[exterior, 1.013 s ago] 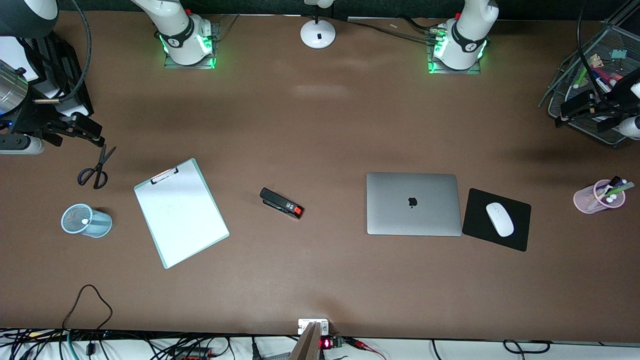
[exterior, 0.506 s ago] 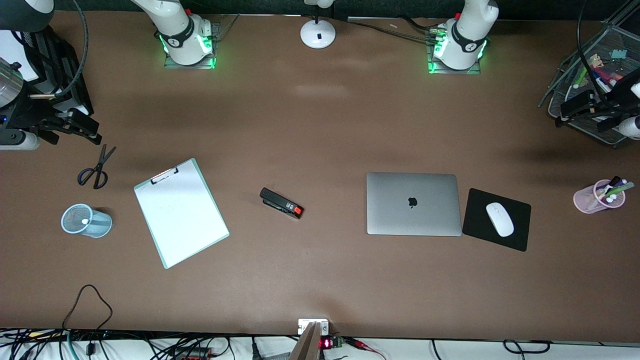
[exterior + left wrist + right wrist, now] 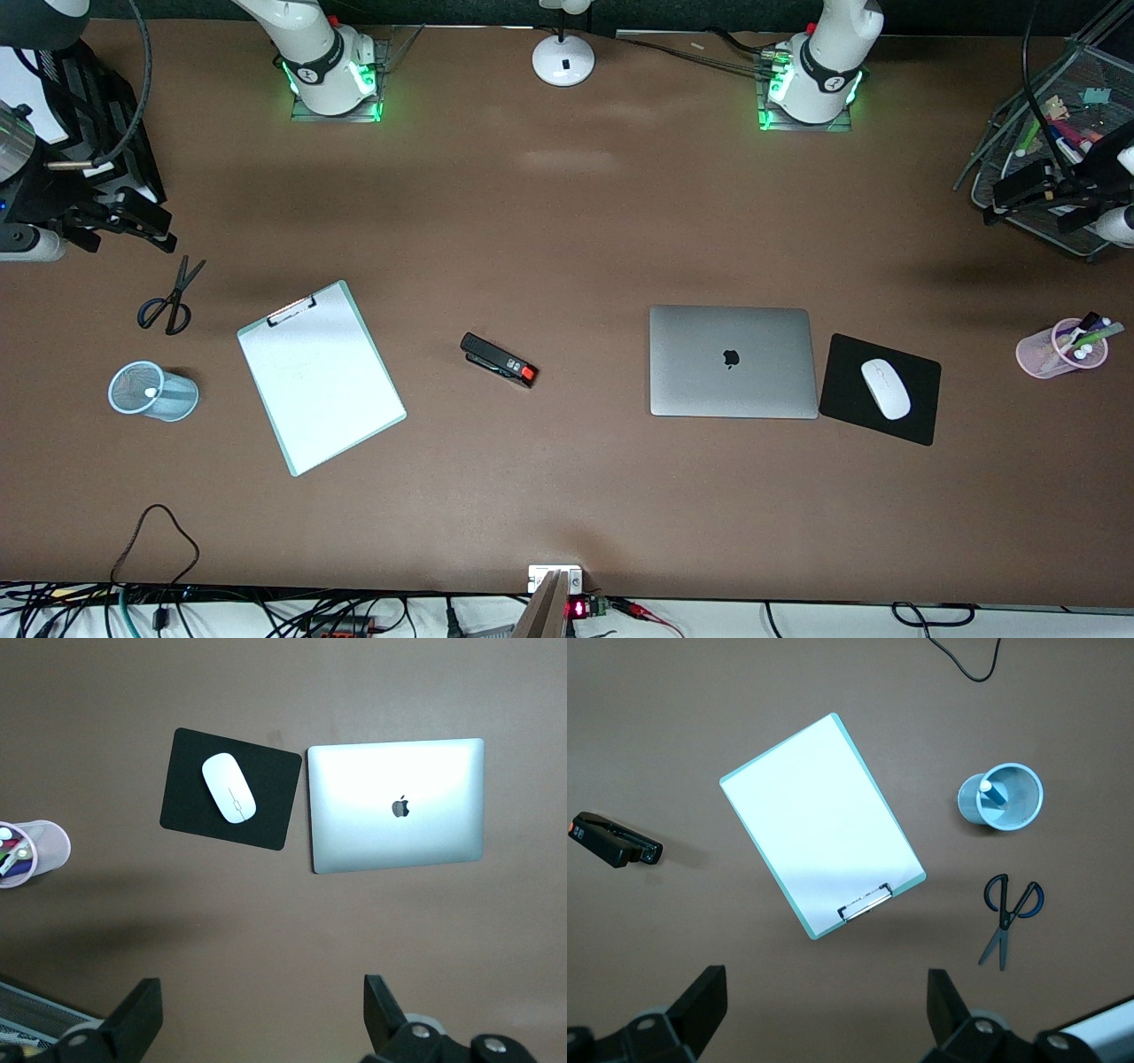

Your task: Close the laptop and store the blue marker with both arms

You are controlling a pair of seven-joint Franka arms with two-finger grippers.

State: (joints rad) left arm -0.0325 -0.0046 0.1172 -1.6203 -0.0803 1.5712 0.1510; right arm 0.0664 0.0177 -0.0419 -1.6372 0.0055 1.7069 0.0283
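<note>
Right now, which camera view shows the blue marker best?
The right wrist view: the blue marker stands in the blue mesh cup, white end up. The front view shows only a white dot in the cup. The left wrist view does not show it.

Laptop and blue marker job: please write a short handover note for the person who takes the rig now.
Left gripper: open, empty, up at the left arm's end of the table by the wire basket.
Right gripper: open, empty, above the scissors.
Laptop: lid shut, beside the mouse pad.
Blue marker: standing in the blue cup.
Done: both steps look done.
Left: nothing visible.
</note>
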